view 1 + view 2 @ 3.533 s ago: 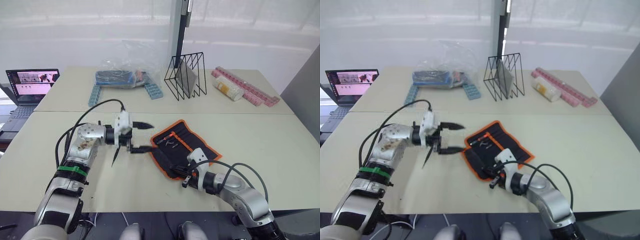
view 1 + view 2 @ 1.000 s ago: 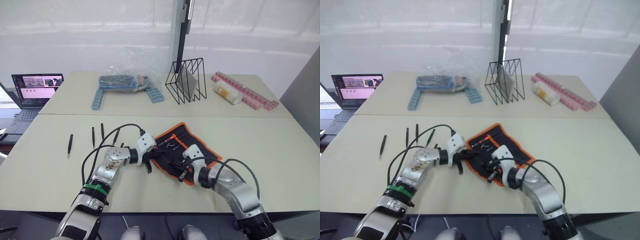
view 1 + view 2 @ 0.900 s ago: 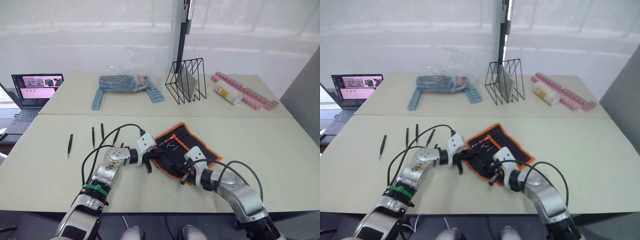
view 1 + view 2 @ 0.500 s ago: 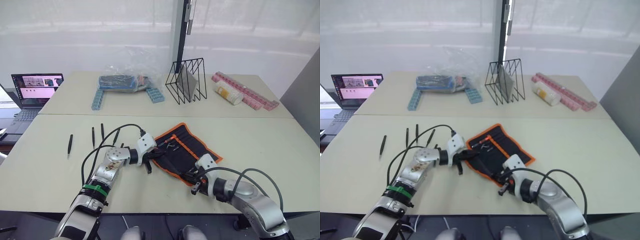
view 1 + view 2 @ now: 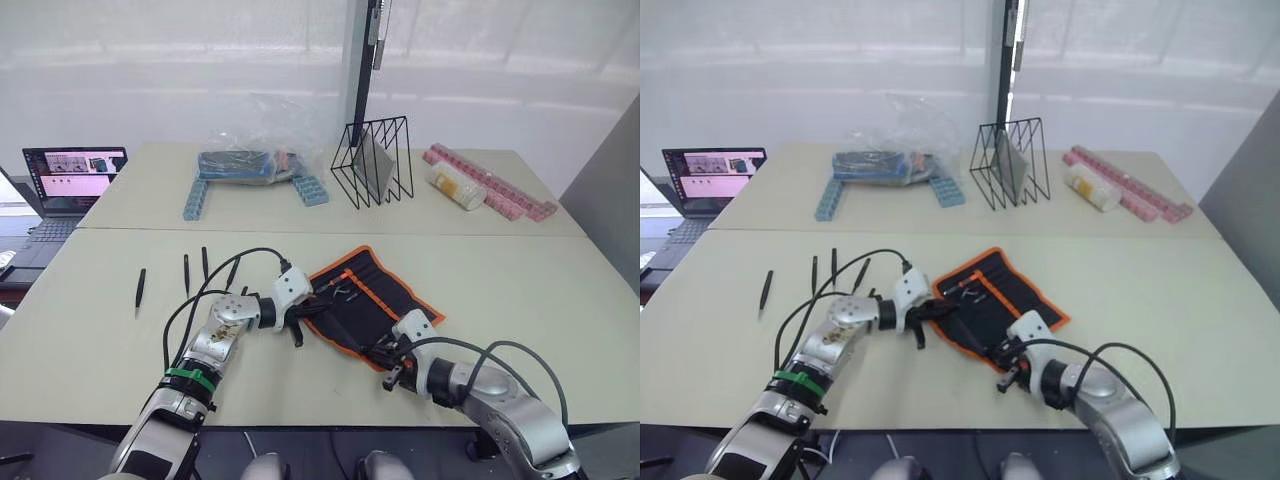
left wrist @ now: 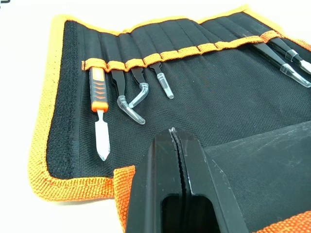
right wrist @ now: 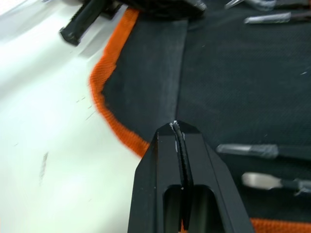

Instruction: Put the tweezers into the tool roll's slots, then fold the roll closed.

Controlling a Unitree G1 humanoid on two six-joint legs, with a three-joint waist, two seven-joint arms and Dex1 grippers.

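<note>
While the tool roll (image 5: 368, 302) lies open near the worktop's (image 5: 560, 300) front edge, left hand (image 6: 178, 145) clenched over its left end, right hand (image 7: 178, 133) clenched above its front edge, five tweezers (image 5: 186, 274) well left.

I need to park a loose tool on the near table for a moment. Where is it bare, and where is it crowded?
Bare: the table right of the tool roll, and the near left corner. Crowded: between the loose tweezers and the roll, where the left gripper sits, and the roll's near corner by the right gripper.
</note>
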